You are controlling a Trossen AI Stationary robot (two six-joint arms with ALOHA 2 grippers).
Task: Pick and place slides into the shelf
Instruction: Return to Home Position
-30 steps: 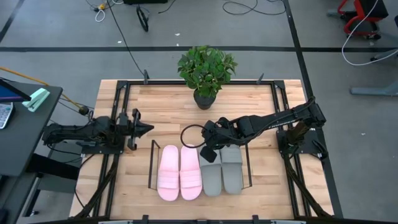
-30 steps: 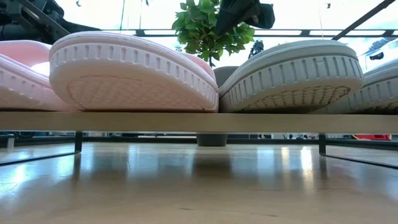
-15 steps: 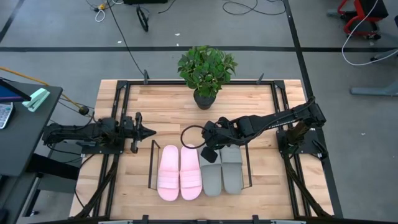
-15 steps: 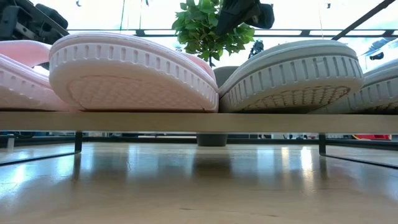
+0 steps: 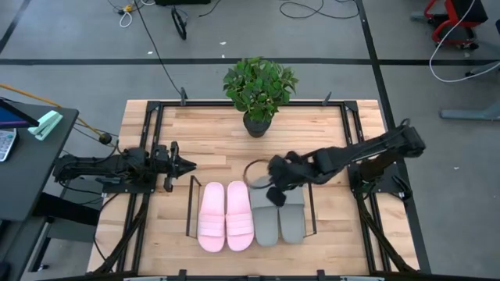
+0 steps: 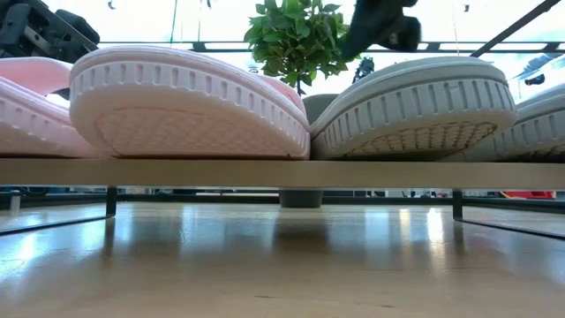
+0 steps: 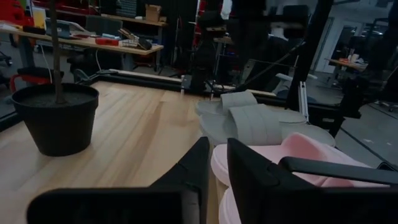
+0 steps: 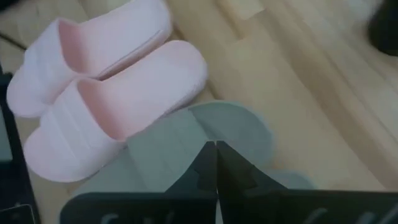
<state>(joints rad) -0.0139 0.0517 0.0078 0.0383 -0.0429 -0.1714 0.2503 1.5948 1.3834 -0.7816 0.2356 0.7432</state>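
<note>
Two pale pink slides (image 5: pixel 225 216) and two grey slides (image 5: pixel 280 220) lie side by side inside the black wire shelf (image 5: pixel 191 204). In the low view their near ends rest on the shelf's front bar (image 6: pixel 282 172), soles showing. My right gripper (image 5: pixel 275 194) hangs shut above the far end of the grey slides (image 8: pixel 180 146), clear of them in the low view (image 6: pixel 380 22). My left gripper (image 5: pixel 187 165) waits level at the table's left side, left of the shelf's far corner, with a narrow gap between its fingers (image 7: pixel 217 171).
A potted plant (image 5: pixel 258 87) stands at the middle of the table's far edge, its dark pot (image 7: pixel 56 121) showing in the left wrist view. Black rails (image 5: pixel 152 125) edge the table. Bare wood lies between the plant and the shelf.
My right gripper has moved toward the table's right edge over the grey slides, still shut. The slides have kept their places in the shelf.
</note>
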